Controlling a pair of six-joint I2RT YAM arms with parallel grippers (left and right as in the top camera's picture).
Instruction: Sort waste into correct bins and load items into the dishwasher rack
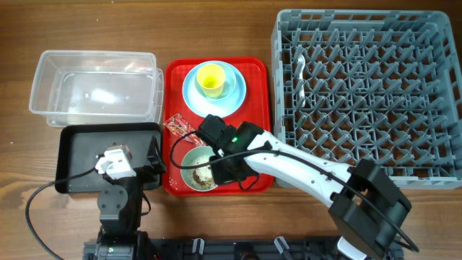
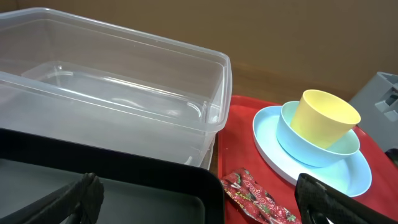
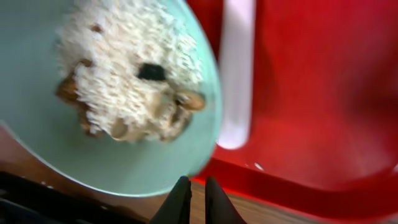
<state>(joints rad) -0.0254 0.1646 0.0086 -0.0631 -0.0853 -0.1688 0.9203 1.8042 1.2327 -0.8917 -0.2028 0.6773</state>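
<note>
The pale green bowl [image 1: 192, 160] holds white rice with brown scraps [image 1: 201, 177] at the red tray's front left. My right gripper [image 1: 216, 168] is at the bowl's right rim. In the right wrist view its fingers [image 3: 193, 186] are almost together, pinching the rim of the bowl [image 3: 37, 124] that holds the rice [image 3: 130, 68]. A white utensil handle [image 3: 237, 74] lies beside the bowl. The red wrapper [image 1: 177, 125] lies at the tray's left edge. My left gripper [image 1: 156, 160] is open and empty over the black tray's right end, and the wrapper [image 2: 255, 196] shows between its fingers [image 2: 202, 208]. The tissue is out of view.
The yellow cup [image 1: 210, 79] sits in the small blue bowl [image 1: 231, 85] on the blue plate [image 1: 193, 94] at the back of the red tray [image 1: 256, 72]. The clear tub [image 1: 94, 87] is back left and the black tray [image 1: 86, 144] in front of it. The grey rack [image 1: 368, 94] is on the right.
</note>
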